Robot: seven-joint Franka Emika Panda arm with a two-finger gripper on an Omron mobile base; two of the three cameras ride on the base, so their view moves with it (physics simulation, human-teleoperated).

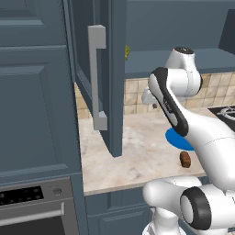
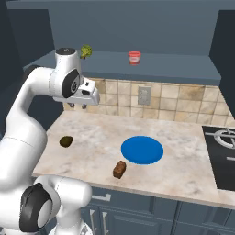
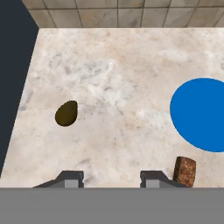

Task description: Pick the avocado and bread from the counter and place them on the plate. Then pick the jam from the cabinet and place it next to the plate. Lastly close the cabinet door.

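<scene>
My gripper [image 2: 78, 106] hangs open and empty above the left part of the counter [image 2: 92, 133], with its fingertips [image 3: 70, 178] wide apart. Below and slightly left of it lies the dark olive avocado [image 2: 66, 141] [image 3: 66, 113]. The brown bread [image 2: 120, 169] [image 3: 185, 171] [image 1: 185, 159] lies near the counter's front edge. Just behind it is the blue plate [image 2: 142, 149] [image 3: 201, 113] [image 1: 176, 140], which is bare. The red jam [image 2: 134, 58] stands on the shelf of the open cabinet [image 2: 160, 64]. The cabinet door [image 1: 114, 92] is swung out over the counter's left end, showing its grey bar handle [image 1: 97, 78].
A small green thing [image 2: 86, 51] sits at the shelf's left end. A black stove top [image 2: 225, 147] borders the counter on the right. A tall blue-grey cupboard [image 1: 32, 92] with an oven [image 1: 32, 211] below stands left. A wall outlet [image 2: 143, 95] is on the backsplash.
</scene>
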